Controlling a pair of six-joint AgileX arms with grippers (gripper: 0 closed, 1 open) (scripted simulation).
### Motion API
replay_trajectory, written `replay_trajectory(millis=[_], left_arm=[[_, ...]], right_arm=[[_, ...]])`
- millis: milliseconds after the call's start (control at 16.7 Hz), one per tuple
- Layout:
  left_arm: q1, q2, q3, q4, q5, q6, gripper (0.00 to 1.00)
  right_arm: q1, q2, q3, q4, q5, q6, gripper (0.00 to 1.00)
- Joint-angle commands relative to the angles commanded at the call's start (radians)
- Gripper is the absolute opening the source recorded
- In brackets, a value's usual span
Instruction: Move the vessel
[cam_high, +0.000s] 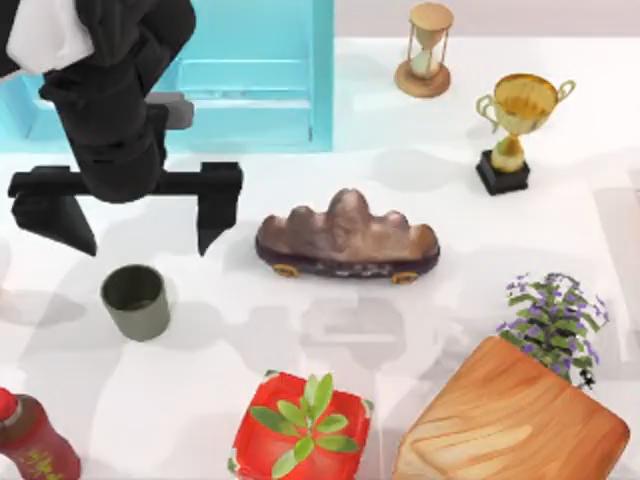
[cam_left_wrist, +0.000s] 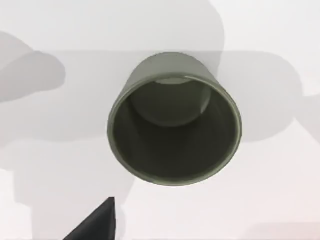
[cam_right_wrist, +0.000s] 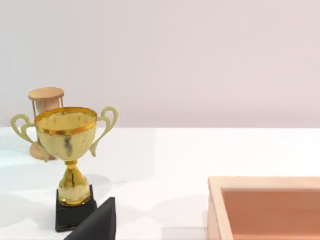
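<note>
My left gripper (cam_high: 140, 240) hangs spread wide just above the upright vessel (cam_high: 135, 301), fingers released, touching nothing.

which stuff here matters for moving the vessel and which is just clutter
For the job:
vessel
left end effector, open above it

Lying about:
trophy
hourglass
rock ornament
red plant pot
wooden block
purple flowers
red bottle
blue rack

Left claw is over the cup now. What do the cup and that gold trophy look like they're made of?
The vessel: looks like glazed ceramic or smooth plastic, plain grey-green with a faint sheen along its rim; which one the look leaves open. The gold trophy: likely polished metal, judging by its bright reflective gold, on a dark block base. The left claw hangs open above the vessel.
</note>
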Motion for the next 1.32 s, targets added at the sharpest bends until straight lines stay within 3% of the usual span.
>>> replay_trajectory(millis=[420, 780, 1320], left_arm=[[0.000, 0.077, -0.215, 0.304, 0.000, 0.002, 1.00], [0.000, 0.089, -0.243, 0.337, 0.000, 0.002, 1.00], [0.000, 0.089, -0.243, 0.337, 0.000, 0.002, 0.32]], right_arm=[[0.000, 0.000, 0.000, 0.000, 0.000, 0.000, 1.00], [0.000, 0.000, 0.000, 0.000, 0.000, 0.000, 1.00], [0.000, 0.000, 0.000, 0.000, 0.000, 0.000, 1.00]])
